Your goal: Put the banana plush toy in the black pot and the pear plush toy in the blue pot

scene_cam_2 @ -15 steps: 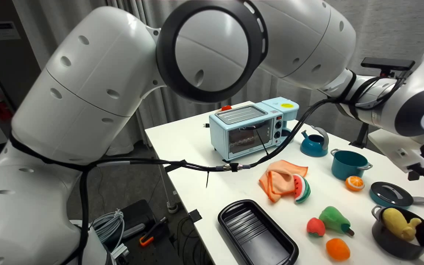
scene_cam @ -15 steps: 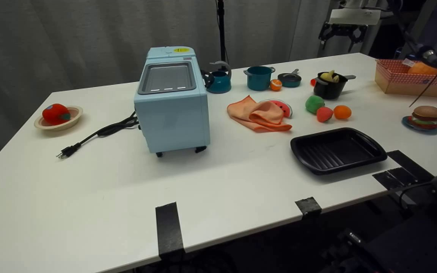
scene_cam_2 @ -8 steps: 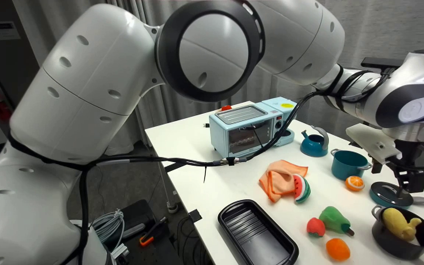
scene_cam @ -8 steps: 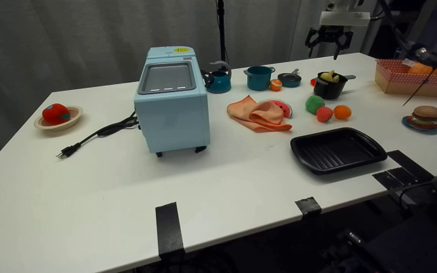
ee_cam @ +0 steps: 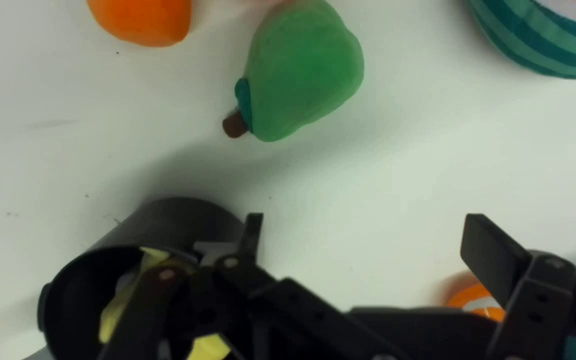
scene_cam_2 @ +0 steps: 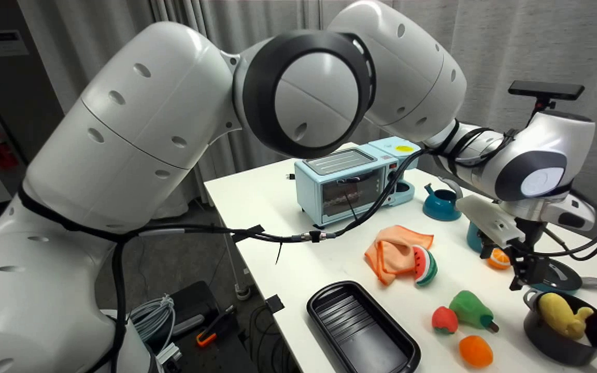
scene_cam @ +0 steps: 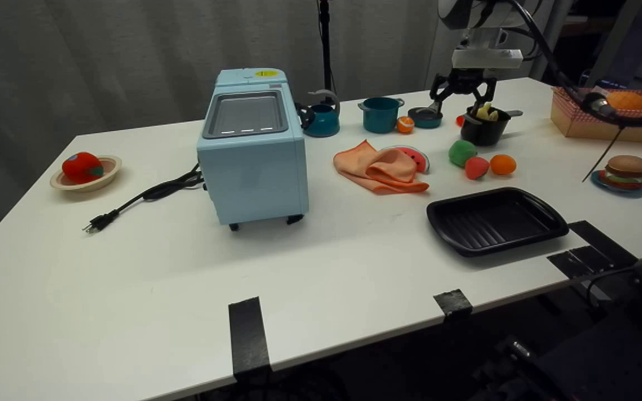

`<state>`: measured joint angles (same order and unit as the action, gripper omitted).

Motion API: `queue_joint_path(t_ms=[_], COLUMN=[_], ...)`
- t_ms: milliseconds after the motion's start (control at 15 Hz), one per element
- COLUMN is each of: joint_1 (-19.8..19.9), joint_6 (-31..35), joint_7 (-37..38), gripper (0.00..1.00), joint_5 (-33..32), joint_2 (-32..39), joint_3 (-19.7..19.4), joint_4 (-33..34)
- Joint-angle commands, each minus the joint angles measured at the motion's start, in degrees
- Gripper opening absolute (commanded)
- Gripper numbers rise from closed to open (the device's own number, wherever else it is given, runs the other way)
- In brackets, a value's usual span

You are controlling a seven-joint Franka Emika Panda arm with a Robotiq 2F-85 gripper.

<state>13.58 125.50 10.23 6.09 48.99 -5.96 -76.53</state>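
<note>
The yellow banana plush toy [scene_cam_2: 557,311] lies inside the black pot [scene_cam_2: 552,342]; banana [scene_cam: 487,113] and pot [scene_cam: 482,133] also show in an exterior view. The green pear plush toy [scene_cam_2: 467,306] lies on the table beside a red strawberry, and shows whole in the wrist view [ee_cam: 303,75]. The blue pot [scene_cam: 380,118] stands farther back; in an exterior view [scene_cam_2: 473,238] the gripper partly hides it. My gripper [ee_cam: 365,220] is open and empty, pointing down above the table between black pot and orange slice. It also shows in both exterior views [scene_cam: 457,106] [scene_cam_2: 500,269].
The strawberry [scene_cam_2: 444,319] and an orange [scene_cam_2: 475,351] lie close to the pear. An orange slice [scene_cam: 405,124] and a lidded pan [scene_cam: 426,118] stand near the blue pot. Watermelon [scene_cam_2: 424,265], cloth [scene_cam_2: 394,251], grill pan [scene_cam_2: 363,326], toaster oven [scene_cam_2: 350,186] and basket [scene_cam: 605,125] stand around.
The arm has swung back over the table and lowered, bringing the open gripper closer to the pots and the pear. The toys and pots have not moved.
</note>
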Motion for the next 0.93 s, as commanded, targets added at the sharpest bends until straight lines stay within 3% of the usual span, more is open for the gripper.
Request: queue_joint_path(t_ms=[0,533,733,800,867], joint_1=[-1.3,-3.2,-3.9,-4.0,-4.1], joint_6=[-2.6,-7.5,-5.3,-5.3,-5.2], joint_7=[-1.2,1.0,1.0,1.2,1.4], gripper=[1.00,1.00,1.00,0.79,0.74], joint_5=[-0.7,-3.7,-4.6,-4.6,-4.5], joint_2=[1.5,3.0,3.6,4.1,4.5], joint_3=[-0.4,-2.4,-2.7,-2.6,-2.5], joint_4=[0.4,-1.3,-2.6,-2.5,-2.3])
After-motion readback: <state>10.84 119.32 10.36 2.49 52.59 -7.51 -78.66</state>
